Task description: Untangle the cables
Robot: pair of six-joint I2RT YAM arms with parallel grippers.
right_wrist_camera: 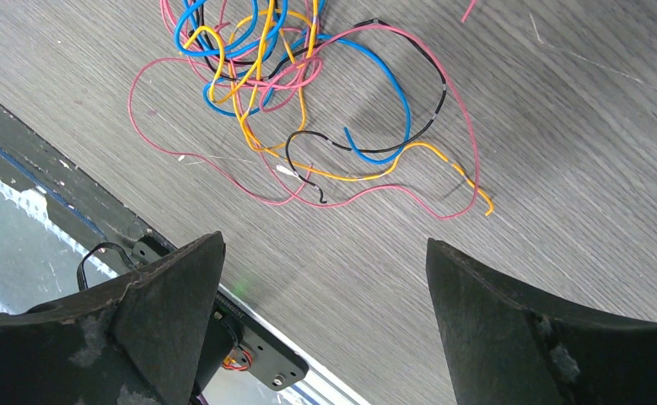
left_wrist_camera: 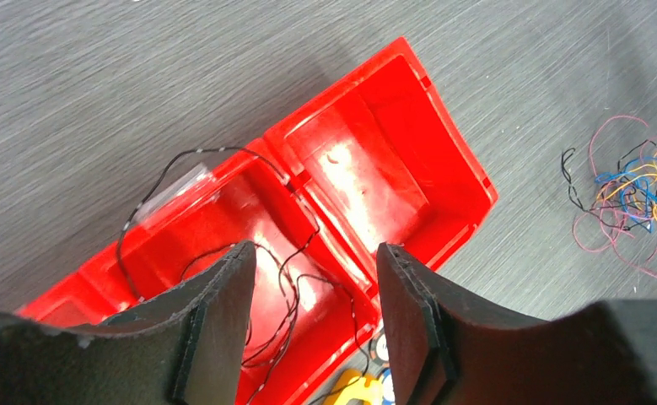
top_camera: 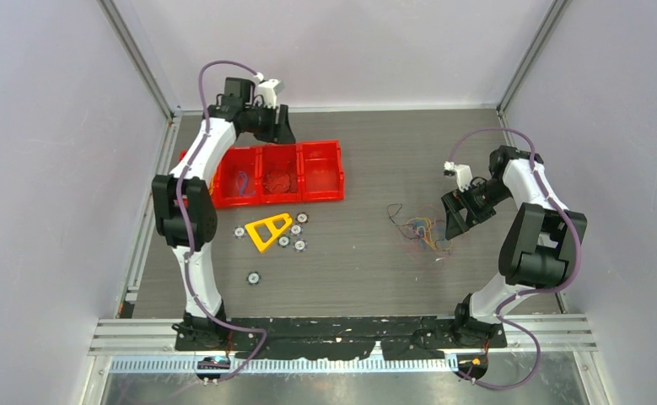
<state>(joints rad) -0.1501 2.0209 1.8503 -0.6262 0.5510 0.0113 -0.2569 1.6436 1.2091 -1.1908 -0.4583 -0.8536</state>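
A small tangle of blue, orange-yellow, pink-red and black cables (top_camera: 417,229) lies on the grey table at the right. It also shows in the right wrist view (right_wrist_camera: 266,76) and the left wrist view (left_wrist_camera: 632,190). My right gripper (top_camera: 453,224) is open and empty, just right of the tangle and above the table (right_wrist_camera: 325,245). My left gripper (top_camera: 276,126) is open and empty above the back of the red bin (left_wrist_camera: 315,253). A thin black cable (left_wrist_camera: 215,150) lies loose across the bin's compartments. A blue cable (top_camera: 242,181) lies in the bin's second compartment from the left.
The red four-compartment bin (top_camera: 320,196) stands at the back left. A yellow triangle piece (top_camera: 267,229) and several small round discs (top_camera: 254,277) lie in front of it. The table's black front strip (right_wrist_camera: 55,169) is well in front of my right gripper.
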